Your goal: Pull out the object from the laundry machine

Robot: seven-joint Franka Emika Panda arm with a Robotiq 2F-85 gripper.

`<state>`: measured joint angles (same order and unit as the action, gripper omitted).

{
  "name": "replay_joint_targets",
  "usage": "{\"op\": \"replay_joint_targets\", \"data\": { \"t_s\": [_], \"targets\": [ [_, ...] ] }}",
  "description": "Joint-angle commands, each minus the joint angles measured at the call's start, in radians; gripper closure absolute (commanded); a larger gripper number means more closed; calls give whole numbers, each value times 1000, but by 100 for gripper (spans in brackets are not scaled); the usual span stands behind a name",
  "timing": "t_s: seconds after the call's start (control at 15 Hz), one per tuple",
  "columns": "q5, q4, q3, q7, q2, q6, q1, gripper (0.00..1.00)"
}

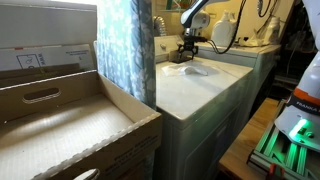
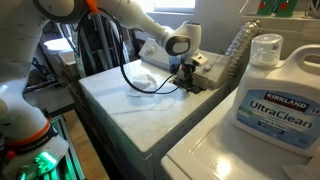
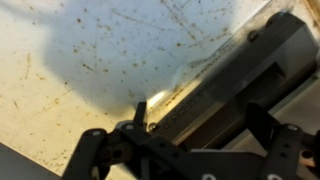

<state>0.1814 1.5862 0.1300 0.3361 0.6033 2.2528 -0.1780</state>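
The white laundry machine (image 1: 200, 90) shows in both exterior views, its broad lid (image 2: 130, 105) shut. My gripper (image 1: 190, 47) hangs fingers-down at the lid's back edge, by the raised control panel (image 2: 205, 68). In the wrist view its two fingers (image 3: 205, 125) are spread apart, straddling a dark grey band (image 3: 230, 75) that runs diagonally along the speckled lid (image 3: 90, 60). Nothing shows clamped between them. A small dark shape sits under the fingers (image 2: 193, 82); I cannot tell whether it is the object or part of the gripper.
A pale white patch (image 2: 150, 82) lies on the lid in front of the gripper. A detergent jug (image 2: 275, 90) stands on the neighbouring appliance (image 2: 230, 150). A large open cardboard box (image 1: 60, 130) and a curtain (image 1: 125, 50) stand beside the machine.
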Motion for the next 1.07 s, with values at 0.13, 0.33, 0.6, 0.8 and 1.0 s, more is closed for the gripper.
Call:
{"op": "replay_joint_targets", "data": {
  "t_s": [0.13, 0.33, 0.6, 0.8, 1.0],
  "targets": [
    [-10, -53, 20, 15, 30, -93, 4, 0],
    [-1, -51, 11, -4, 46, -49, 2, 0],
    [-15, -51, 10, -36, 53, -22, 5, 0],
    [-32, -44, 3, -108, 45, -51, 0, 0],
    [-58, -42, -1, -179, 42, -102, -2, 0]
  ]
}}
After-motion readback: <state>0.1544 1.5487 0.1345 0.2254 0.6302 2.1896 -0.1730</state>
